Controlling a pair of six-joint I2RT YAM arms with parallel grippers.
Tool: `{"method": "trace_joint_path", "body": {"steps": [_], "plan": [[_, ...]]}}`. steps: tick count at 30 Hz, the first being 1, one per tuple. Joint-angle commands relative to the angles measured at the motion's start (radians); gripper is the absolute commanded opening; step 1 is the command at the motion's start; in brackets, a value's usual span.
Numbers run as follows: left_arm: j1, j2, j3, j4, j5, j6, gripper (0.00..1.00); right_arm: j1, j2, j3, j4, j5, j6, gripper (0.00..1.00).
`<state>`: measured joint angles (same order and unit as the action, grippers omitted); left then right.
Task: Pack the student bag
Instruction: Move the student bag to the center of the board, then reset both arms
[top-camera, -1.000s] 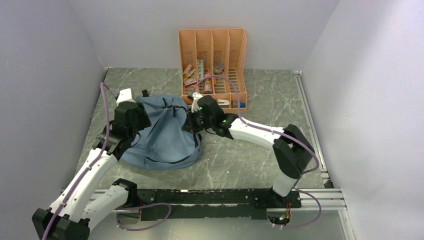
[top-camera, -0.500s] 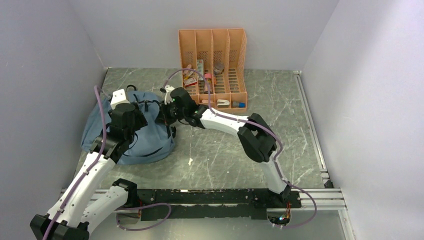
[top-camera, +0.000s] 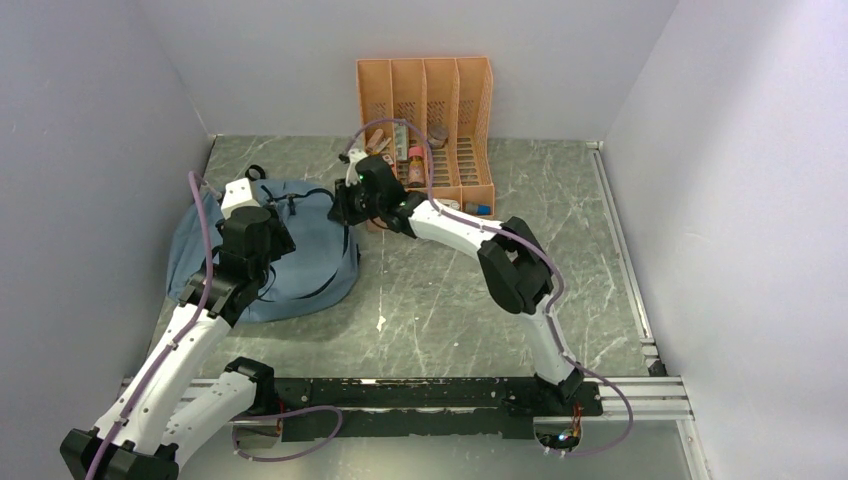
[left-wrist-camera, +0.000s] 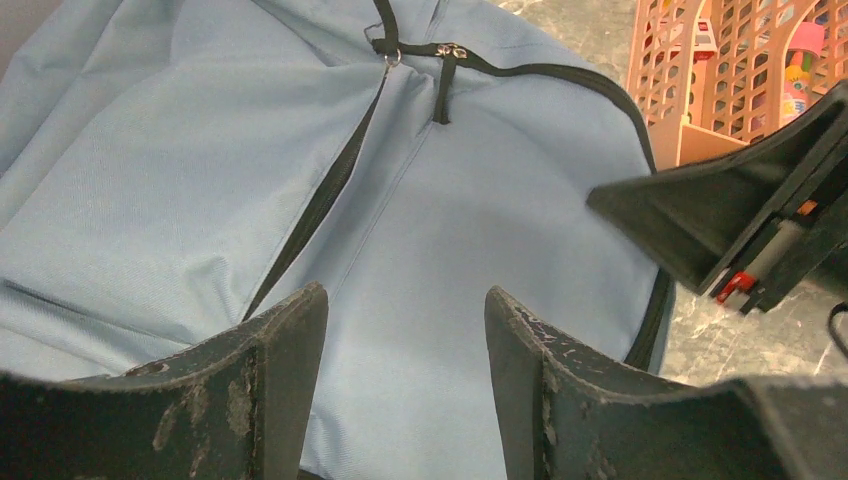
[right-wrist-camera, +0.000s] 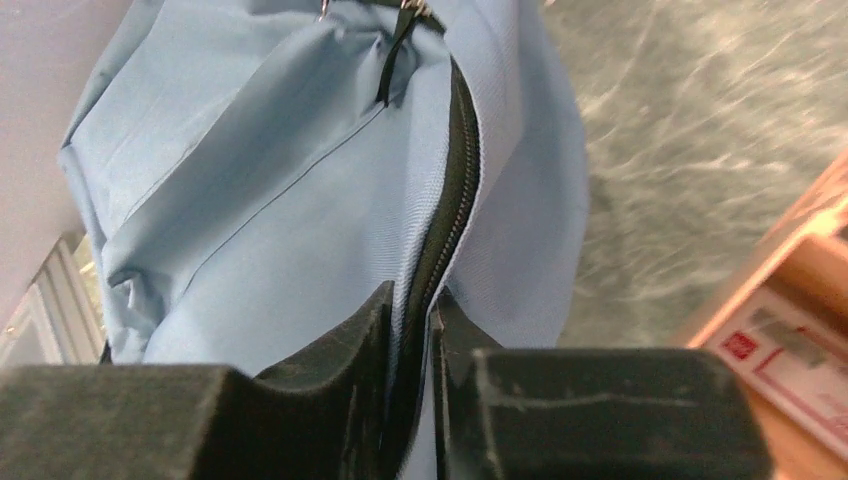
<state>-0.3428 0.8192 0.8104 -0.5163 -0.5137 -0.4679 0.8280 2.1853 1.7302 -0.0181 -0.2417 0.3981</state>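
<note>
Where it lies slumped at the left of the table, the soft dusty-blue fabric backpack (top-camera: 290, 255) nearly meets the left wall (top-camera: 90, 180), with bare grey marbled tabletop (top-camera: 600, 250) open to its right. Only the right wrist view shows the right gripper (right-wrist-camera: 412, 300) pinched almost closed on the bag's black zip edge (right-wrist-camera: 455, 170). The left gripper (left-wrist-camera: 405, 300) hovers over the fabric, fingers well apart and holding nothing. An orange slotted plastic file organizer (top-camera: 425, 100) stands just beyond.

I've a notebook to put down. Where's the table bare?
Bare table right of the orange organizer, out to the rail; also between the student bag and the right arm. Crowded back left, around bag and organizer.
</note>
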Motion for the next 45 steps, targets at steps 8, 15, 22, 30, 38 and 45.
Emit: {"method": "trace_joint_path", "body": {"steps": [8, 15, 22, 30, 38, 45], "plan": [[0.016, 0.005, 0.059, 0.054, 0.067, -0.049, 0.66, -0.033, -0.197, -0.061, -0.034, 0.062, -0.098, 0.45], [0.016, 0.012, 0.109, 0.165, 0.137, 0.056, 0.8, -0.053, -0.618, -0.403, 0.012, 0.203, -0.067, 0.6], [0.016, 0.019, 0.133, 0.197, 0.036, 0.122, 0.9, -0.053, -1.056, -0.781, 0.119, 0.601, -0.088, 1.0], [0.016, 0.012, 0.066, 0.26, -0.032, 0.17, 0.92, -0.053, -1.292, -0.951, -0.017, 0.887, -0.129, 1.0], [0.016, 0.017, 0.061, 0.244, -0.075, 0.162, 0.91, -0.053, -1.285, -1.038, -0.088, 1.028, 0.056, 1.0], [0.016, 0.008, 0.058, 0.25, -0.079, 0.168, 0.91, -0.053, -1.233, -1.017, -0.085, 1.019, 0.069, 1.0]]}}
